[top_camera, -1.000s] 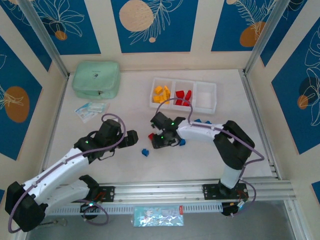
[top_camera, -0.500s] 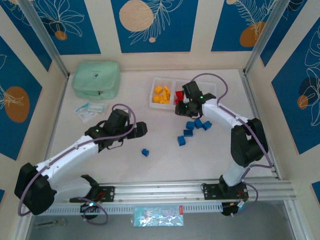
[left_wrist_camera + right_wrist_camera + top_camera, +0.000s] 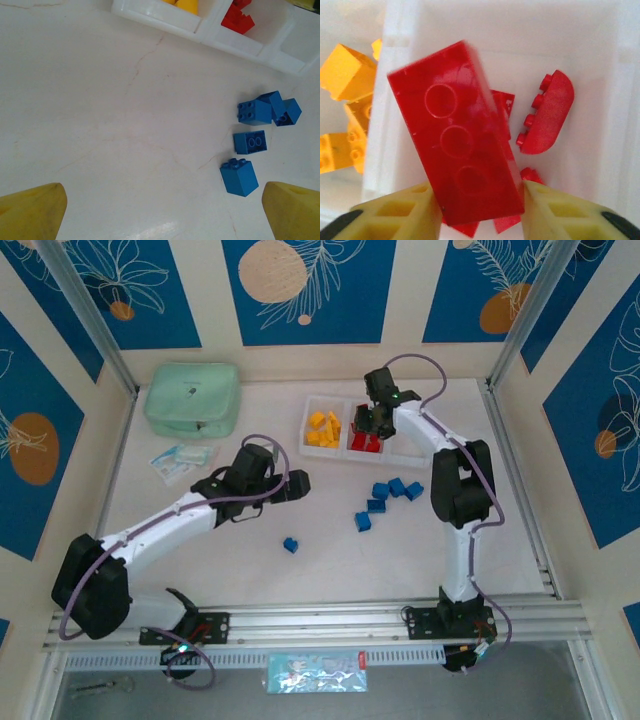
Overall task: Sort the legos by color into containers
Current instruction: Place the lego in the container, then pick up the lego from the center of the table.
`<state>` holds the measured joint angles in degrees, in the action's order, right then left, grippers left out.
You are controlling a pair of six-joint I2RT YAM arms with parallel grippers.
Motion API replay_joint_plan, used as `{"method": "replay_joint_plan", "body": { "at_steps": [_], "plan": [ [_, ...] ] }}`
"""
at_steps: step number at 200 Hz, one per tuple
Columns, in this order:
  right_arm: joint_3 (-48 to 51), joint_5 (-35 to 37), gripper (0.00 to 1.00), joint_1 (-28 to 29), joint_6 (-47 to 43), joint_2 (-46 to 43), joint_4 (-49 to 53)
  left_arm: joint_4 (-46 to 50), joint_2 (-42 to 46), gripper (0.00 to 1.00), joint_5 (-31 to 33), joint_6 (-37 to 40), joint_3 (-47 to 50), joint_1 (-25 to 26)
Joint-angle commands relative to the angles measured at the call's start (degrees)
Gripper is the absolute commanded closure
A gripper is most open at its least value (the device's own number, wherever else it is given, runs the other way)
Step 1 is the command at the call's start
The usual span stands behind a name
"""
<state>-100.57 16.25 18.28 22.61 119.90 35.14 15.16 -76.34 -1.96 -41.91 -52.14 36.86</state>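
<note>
Legos: we find the yellow ones in the left cell of the tray and the red ones in its middle cell. The right cell looks bare. Blue bricks lie unsorted on the table: in the top view, a cluster at 3 o'clock from the left gripper and one stray at 6 o'clock from it.

Left gripper: fingers spread wide with nothing between them, poised over bare table. The cluster sits at 3 o'clock in its own camera.

Right gripper: over the middle cell, at 12 o'clock of the table. A red brick stands tilted between its fingers and appears to touch both. Its outline is blurred, so we cannot tell whether it is pinched or loose.

Handling, in our judgement: light, rigid, hard plastic with smooth, slippery faces. The bricks are not fragile but are liable to skid or twist under an off-centre pinch. We advise gripping across two opposite flat side walls, low on the body, clear of studs and corners. Bricks that touch in the cluster leave little finger room, so the outlying ones are the easier pick.
</note>
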Motion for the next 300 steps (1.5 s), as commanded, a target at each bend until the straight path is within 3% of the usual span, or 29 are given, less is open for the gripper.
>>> {"method": "replay_joint_plan", "body": {
  "at_steps": [1, 47, 167, 232, 300],
  "plan": [
    [-3.0, 1.5, 0.51, 0.0, -1.1, 0.0, 3.8, -1.1, -0.5, 0.00, -1.1, 1.3, -2.2, -0.7],
    [0.8, 0.5, 0.46, 1.0, -1.4, -5.2, 3.5, -0.6, -0.1, 0.00, -1.3, 1.6, -2.4, -0.7],
    [31.8, -0.8, 0.27, 11.7, 4.8, -29.8, 4.9, -2.3, 6.4, 0.00, -4.6, -1.9, 7.2, -0.1],
    [42.0, -3.1, 0.21, 17.6, 11.0, -34.2, 5.4, -4.9, 7.2, 0.00, -4.0, -3.7, 9.9, 2.3],
    [46.1, -6.0, 0.21, 20.5, 13.8, -30.2, 1.7, -6.5, 7.6, 0.00, -3.5, -4.7, 10.9, 3.6]
  ]
}}
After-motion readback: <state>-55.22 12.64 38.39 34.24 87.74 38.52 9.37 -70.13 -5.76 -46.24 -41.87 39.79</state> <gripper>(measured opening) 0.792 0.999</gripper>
